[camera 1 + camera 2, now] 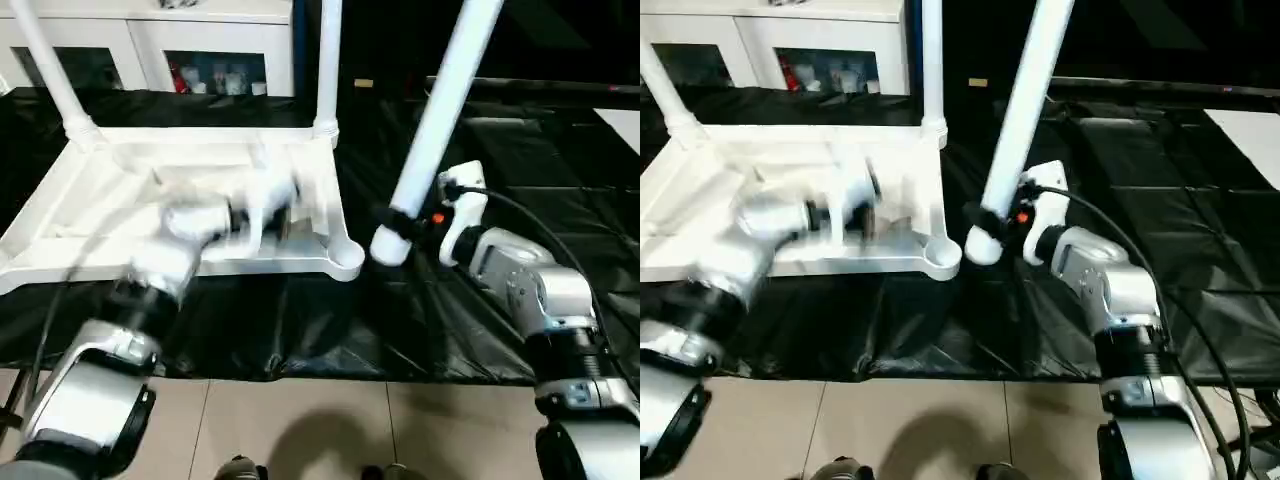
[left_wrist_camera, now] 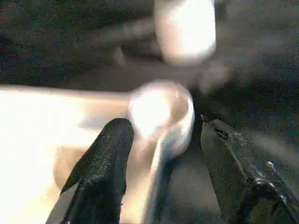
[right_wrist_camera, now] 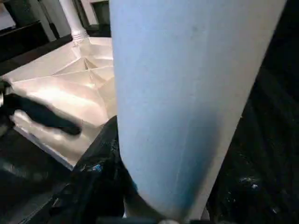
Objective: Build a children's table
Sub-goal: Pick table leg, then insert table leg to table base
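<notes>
Tabletop point(image 1: 120, 215) — white plastic, rectangular, raised rim, lying underside up on a black sheet point(image 1: 500, 260) over the work surface. Rounded sockets at its corners.

Fitted legs — two white tubes standing upright in the far corner sockets: one at the far left corner point(image 1: 50, 70), leaning slightly, one at the far right corner point(image 1: 328, 60).

Near right corner socket point(image 1: 347, 258) — empty, open end up, seen close in the left wrist view point(image 2: 161, 114).

Loose leg point(image 1: 440, 120) — long white tube, tilted, its lower end just beside the empty near right socket and apart from it. Its end also appears above the socket in the left wrist view point(image 2: 184, 28).

Right gripper point(image 1: 400, 222) — closed on the loose leg near its lower end; the tube fills the space between the fingers in the right wrist view point(image 3: 187, 93).

Left gripper point(image 2: 163, 154) — fingers spread apart, one black finger point(image 2: 105, 158) over the tabletop inside the rim, the other outside it, the corner socket between them. The arm reaches across the tabletop point(image 1: 750, 240).

White cabinet point(image 1: 150, 40) — behind the work surface.
</notes>
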Controlling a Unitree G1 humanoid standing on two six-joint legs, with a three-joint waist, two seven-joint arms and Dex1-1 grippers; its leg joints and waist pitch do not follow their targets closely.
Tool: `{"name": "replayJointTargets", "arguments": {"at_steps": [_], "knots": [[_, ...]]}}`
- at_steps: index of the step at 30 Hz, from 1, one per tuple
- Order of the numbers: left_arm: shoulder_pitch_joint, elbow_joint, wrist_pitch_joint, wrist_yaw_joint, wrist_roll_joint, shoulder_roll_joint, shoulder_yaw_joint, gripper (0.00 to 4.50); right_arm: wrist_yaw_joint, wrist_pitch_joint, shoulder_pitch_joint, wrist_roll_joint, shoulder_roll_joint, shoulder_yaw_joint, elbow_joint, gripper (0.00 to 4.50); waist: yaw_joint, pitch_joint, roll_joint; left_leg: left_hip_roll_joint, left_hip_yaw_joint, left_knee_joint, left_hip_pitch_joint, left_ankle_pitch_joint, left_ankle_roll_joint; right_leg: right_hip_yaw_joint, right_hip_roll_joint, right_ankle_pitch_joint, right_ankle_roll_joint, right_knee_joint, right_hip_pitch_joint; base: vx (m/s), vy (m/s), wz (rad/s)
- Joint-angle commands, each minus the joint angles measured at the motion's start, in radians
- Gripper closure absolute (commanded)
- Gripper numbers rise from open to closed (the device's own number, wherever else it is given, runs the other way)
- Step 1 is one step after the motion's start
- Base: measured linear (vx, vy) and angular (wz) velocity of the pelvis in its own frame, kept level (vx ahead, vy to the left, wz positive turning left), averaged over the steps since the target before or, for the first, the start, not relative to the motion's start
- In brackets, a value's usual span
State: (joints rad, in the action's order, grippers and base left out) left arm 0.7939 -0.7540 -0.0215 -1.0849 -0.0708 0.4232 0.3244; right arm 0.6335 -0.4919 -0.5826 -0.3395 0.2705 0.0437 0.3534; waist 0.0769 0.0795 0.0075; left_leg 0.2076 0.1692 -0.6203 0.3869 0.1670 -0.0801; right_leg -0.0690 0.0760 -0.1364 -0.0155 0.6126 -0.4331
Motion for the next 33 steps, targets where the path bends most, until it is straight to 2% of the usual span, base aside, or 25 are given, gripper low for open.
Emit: {"name": "replayJointTargets", "arguments": {"at_steps": [1, 3, 5, 6, 7, 10, 13, 15, 16, 17, 19, 20, 25, 27, 29, 31, 33], "knots": [[0.049, -0.063, -0.059, -0.03, 0.038, 0.01, 0.012, 1.82, -0.007, 0.041, 0.013, 0.02, 0.005, -0.005, -0.036, 2.61, -0.008, -0.101, 0.029, 0.0, 0.0, 0.071, -0.024, 0.253, -0.028, 0.033, 0.043, -0.25, -0.184, -0.072, 0.073, 0.0, 0.0, 0.0], [0.07, -0.12, -0.091, -0.039, 0.059, 0.009, 0.02, 2.0, -0.005, 0.064, 0.025, 0.024, 0.005, -0.008, -0.043, 2.61, -0.01, -0.099, 0.023, 0.0, 0.002, 0.071, -0.024, 0.264, -0.025, 0.033, 0.044, -0.266, -0.185, -0.075, 0.073, 0.0, 0.0, 0.0], [0.091, -0.173, -0.11, -0.026, 0.086, 0.008, 0.035, 2.17, -0.007, 0.064, 0.036, 0.023, 0.003, -0.007, -0.056, 2.61, -0.008, -0.1, 0.023, -0.002, 0.002, 0.07, -0.022, 0.259, -0.016, 0.033, 0.044, -0.287, -0.179, -0.076, 0.077, 0.0, 0.0, 0.0], [0.109, -0.217, -0.147, 0.003, 0.114, 0.008, 0.051, 2.17, -0.012, 0.067, 0.042, 0.023, -0.001, -0.006, -0.061, 2.61, -0.007, -0.101, 0.028, -0.002, 0.0, 0.07, -0.019, 0.248, -0.012, 0.033, 0.045, -0.289, -0.178, -0.076, 0.078, 0.0, 0.0, 0.0], [0.112, -0.224, -0.155, 0.006, 0.119, 0.008, 0.054, 2.2, -0.013, 0.067, 0.043, 0.023, -0.002, -0.006, -0.062, 2.61, -0.01, -0.101, 0.025, -0.003, 0.001, 0.069, -0.019, 0.246, -0.01, 0.033, 0.044, -0.295, -0.175, -0.077, 0.078, 0.0, 0.0, 0.0], [0.129, -0.269, -0.173, 0.015, 0.131, -0.003, 0.055, 2.56, -0.018, 0.069, 0.049, 0.021, -0.01, -0.002, -0.065, 2.61, -0.016, -0.103, 0.03, -0.004, 0.001, 0.067, -0.016, 0.24, -0.005, 0.032, 0.045, -0.301, -0.176, -0.077, 0.079, 0.0, 0.0, 0.0], [0.159, -0.353, -0.213, 0.004, 0.159, -0.013, 0.065, 2.61, -0.026, 0.08, 0.054, 0.024, -0.018, -0.003, -0.066, 2.61, -0.023, -0.103, 0.032, -0.008, 0.001, 0.066, -0.014, 0.244, 0.005, 0.029, 0.042, -0.316, -0.17, -0.085, 0.081, 0.0, 0.0, 0.0], [0.163, -0.368, -0.213, 0.004, 0.169, -0.013, 0.073, 2.84, -0.026, 0.082, 0.054, 0.023, -0.019, -0.003, -0.065, 2.61, -0.026, -0.104, 0.035, -0.005, 0.0, 0.067, -0.015, 0.248, 0.006, 0.029, 0.043, -0.308, -0.18, -0.084, 0.079, 0.0, 0.0, 0.0], [0.169, -0.388, -0.222, 0.005, 0.18, -0.015, 0.072, 3.03, -0.026, 0.085, 0.054, 0.024, -0.019, -0.003, -0.064, 2.61, -0.027, -0.105, 0.033, -0.005, 0.0, 0.067, -0.016, 0.25, 0.008, 0.029, 0.042, -0.302, -0.185, -0.083, 0.08, 0.0, 0.0, 0.0], [0.174, -0.412, -0.226, 0.007, 0.192, -0.016, 0.07, 3.03, -0.025, 0.089, 0.055, 0.025, -0.019, -0.003, -0.064, 2.61, -0.027, -0.104, 0.039, -0.005, -0.001, 0.066, -0.016, 0.25, 0.009, 0.028, 0.043, -0.3, -0.189, -0.082, 0.08, 0.0, 0.0, 0.0], [0.18, -0.432, -0.236, 0.016, 0.204, -0.016, 0.072, 3.09, -0.026, 0.09, 0.056, 0.025, -0.018, -0.003, -0.065, 2.61, -0.028, -0.105, 0.036, -0.006, 0.0, 0.066, -0.017, 0.25, 0.011, 0.028, 0.041, -0.295, -0.189, -0.084, 0.08, 0.0, 0.0, 0.0], [0.183, -0.446, -0.241, 0.02, 0.213, -0.015, 0.075, 3.27, -0.026, 0.09, 0.057, 0.026, -0.017, -0.004, -0.067, 2.61, -0.028, -0.105, 0.036, -0.006, 0.0, 0.066, -0.016, 0.247, 0.012, 0.028, 0.043, -0.292, -0.193, -0.083, 0.081, 0.0, 0.0, 0.0], [0.194, -0.501, -0.265, 0.074, 0.255, -0.015, 0.082, 3.56, -0.026, 0.092, 0.059, 0.026, -0.017, -0.008, -0.07, 2.61, -0.028, -0.105, 0.038, -0.003, -0.001, 0.067, -0.018, 0.253, 0.016, 0.027, 0.043, -0.296, -0.194, -0.083, 0.079, 0.0, 0.0, 0.0], [0.197, -0.512, -0.262, 0.07, 0.259, -0.017, 0.08, 3.87, -0.025, 0.092, 0.057, 0.027, -0.018, -0.009, -0.07, 2.61, -0.028, -0.105, 0.037, -0.004, -0.001, 0.067, -0.018, 0.253, 0.017, 0.027, 0.043, -0.3, -0.194, -0.085, 0.079, 0.0, 0.0, 0.0], [0.199, -0.516, -0.264, 0.063, 0.258, -0.018, 0.079, 3.86, -0.023, 0.092, 0.056, 0.028, -0.017, -0.009, -0.07, 2.61, -0.027, -0.104, 0.036, -0.004, -0.001, 0.067, -0.018, 0.254, 0.018, 0.027, 0.044, -0.304, -0.195, -0.085, 0.079, 0.0, 0.0, 0.0], [0.203, -0.52, -0.259, 0.03, 0.239, -0.023, 0.054, 4.15, -0.021, 0.092, 0.054, 0.027, -0.016, -0.008, -0.071, 2.61, -0.027, -0.105, 0.037, -0.003, -0.001, 0.067, -0.017, 0.25, 0.017, 0.028, 0.045, -0.293, -0.2, -0.084, 0.081, 0.0, 0.0, 0.0], [0.208, -0.52, -0.245, -0.022, 0.207, -0.032, 0.022, 4.21, -0.015, 0.093, 0.052, 0.028, -0.013, -0.008, -0.069, 2.61, -0.028, -0.106, 0.035, -0.003, -0.001, 0.067, -0.016, 0.245, 0.019, 0.028, 0.045, -0.28, -0.205, -0.082, 0.081, 0.0, 0.0, 0.0]]}}
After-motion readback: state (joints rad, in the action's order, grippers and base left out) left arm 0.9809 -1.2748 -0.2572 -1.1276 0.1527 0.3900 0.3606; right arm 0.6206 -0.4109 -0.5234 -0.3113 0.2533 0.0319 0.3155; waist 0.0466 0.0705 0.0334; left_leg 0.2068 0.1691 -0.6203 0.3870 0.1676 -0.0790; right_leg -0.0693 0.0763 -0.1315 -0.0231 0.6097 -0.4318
